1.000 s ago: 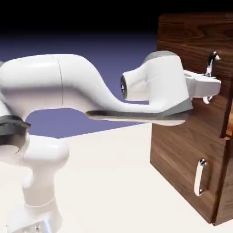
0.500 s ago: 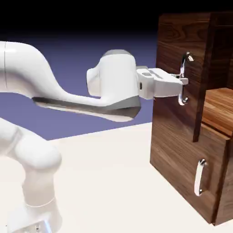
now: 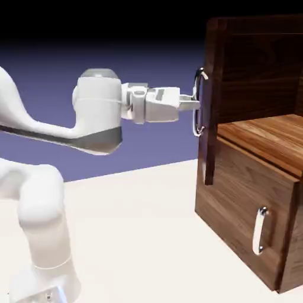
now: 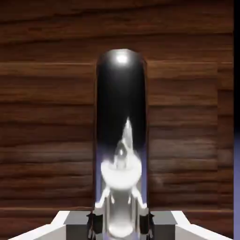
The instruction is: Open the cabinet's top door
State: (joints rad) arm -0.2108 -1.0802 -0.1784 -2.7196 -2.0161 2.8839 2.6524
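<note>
The gripper [image 3: 195, 105] was clamped tight on the silver handle [image 3: 199, 102] of the cabinet's [image 3: 248, 195] top door [image 3: 211, 100], which stood swung partly open.

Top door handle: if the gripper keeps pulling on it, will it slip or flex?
The top door handle looks like polished metal, mirror-bright in the hand view, so probably stiff but slick. The gripper is shut on its bar, and the bar's curve may let the fingers slide along it. The top door stands swung out, so it likely turns easily.
</note>
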